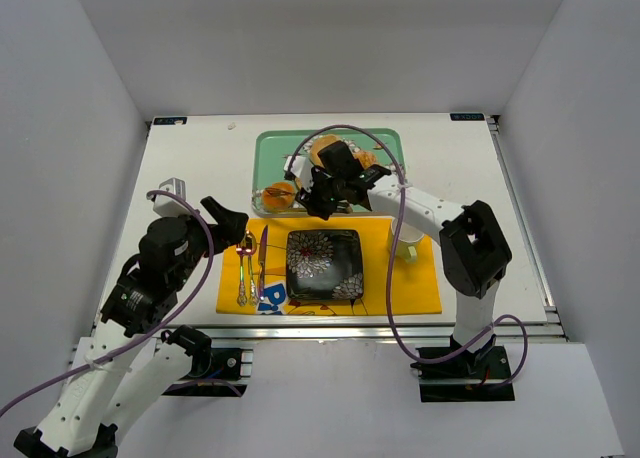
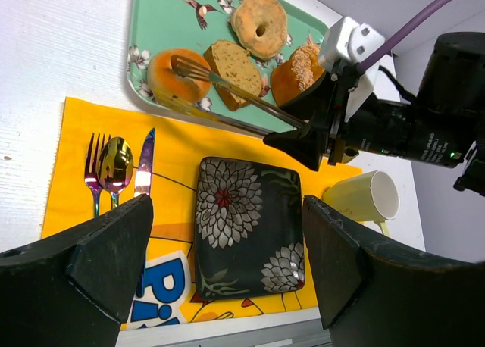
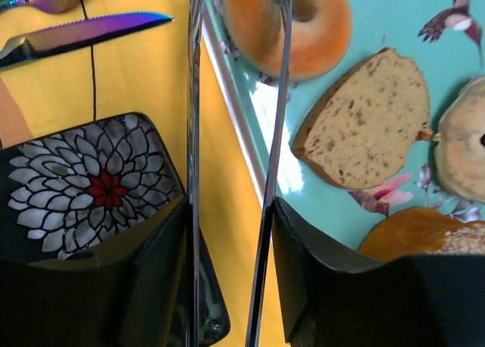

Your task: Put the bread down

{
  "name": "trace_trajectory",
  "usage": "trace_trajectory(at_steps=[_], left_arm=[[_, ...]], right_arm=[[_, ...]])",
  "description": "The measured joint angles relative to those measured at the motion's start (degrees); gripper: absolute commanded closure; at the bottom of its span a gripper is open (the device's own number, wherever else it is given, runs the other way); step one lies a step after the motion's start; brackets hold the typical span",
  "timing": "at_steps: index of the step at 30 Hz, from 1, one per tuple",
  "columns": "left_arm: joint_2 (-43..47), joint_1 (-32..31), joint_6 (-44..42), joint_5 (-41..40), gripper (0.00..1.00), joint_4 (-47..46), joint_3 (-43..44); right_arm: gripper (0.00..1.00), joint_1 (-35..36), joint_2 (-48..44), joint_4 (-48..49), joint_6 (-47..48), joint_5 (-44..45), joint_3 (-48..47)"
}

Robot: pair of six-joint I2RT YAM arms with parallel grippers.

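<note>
The bread [image 2: 176, 76], a small golden-orange ring doughnut, lies at the left end of the green tray [image 2: 163, 17]; it also shows from above [image 1: 279, 196] and in the right wrist view [image 3: 292, 29]. My right gripper [image 3: 227, 233] is shut on a pair of metal tongs [image 2: 227, 89]. The tongs reach out to the doughnut, one arm across its top and the other along its near edge. I cannot tell whether the tongs pinch it. My left gripper [image 2: 227, 248] hangs open and holds nothing above the yellow placemat [image 2: 174, 146].
A black floral plate [image 2: 246, 218] sits mid-placemat, with fork [image 2: 95, 161], spoon [image 2: 115, 164] and knife [image 2: 144, 165] to its left and a pale cup [image 2: 367, 197] to its right. The tray also holds a bread slice [image 2: 231, 70], pale bagel [image 2: 259, 25] and orange-brown cake [image 2: 295, 74].
</note>
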State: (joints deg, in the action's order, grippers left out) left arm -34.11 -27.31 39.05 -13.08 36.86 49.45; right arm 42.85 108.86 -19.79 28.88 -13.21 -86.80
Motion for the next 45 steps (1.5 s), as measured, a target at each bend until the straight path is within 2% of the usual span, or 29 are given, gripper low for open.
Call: trace_trajectory(at_steps=[9, 17, 21, 24, 35, 45], left_arm=[[0.3, 0.0, 0.0, 0.0, 0.11, 0.0, 0.0], [1.3, 0.0, 0.4, -0.1, 0.11, 0.0, 0.0], [1.7, 0.0, 0.5, -0.1, 0.11, 0.0, 0.0], [1.7, 0.0, 0.6, -0.2, 0.11, 0.0, 0.0], [1.5, 0.0, 0.6, -0.7, 0.11, 0.0, 0.0], [1.1, 0.0, 0.2, -1.2, 0.11, 0.2, 0.3]], right_arm=[[0.52, 1.1, 0.1, -0.3, 0.0, 1.7, 1.4], [0.70, 1.6, 0.1, -0.2, -0.2, 3.3, 1.4], [0.84, 1.6, 0.1, -0.2, -0.2, 3.7, 1.4], [0.89, 1.6, 0.1, -0.1, -0.5, 3.6, 1.4], [0.94, 1.6, -1.2, 0.2, -3.3, 2.7, 1.4], [0.95, 1.6, -9.5, 0.2, -4.4, 1.3, 3.7]])
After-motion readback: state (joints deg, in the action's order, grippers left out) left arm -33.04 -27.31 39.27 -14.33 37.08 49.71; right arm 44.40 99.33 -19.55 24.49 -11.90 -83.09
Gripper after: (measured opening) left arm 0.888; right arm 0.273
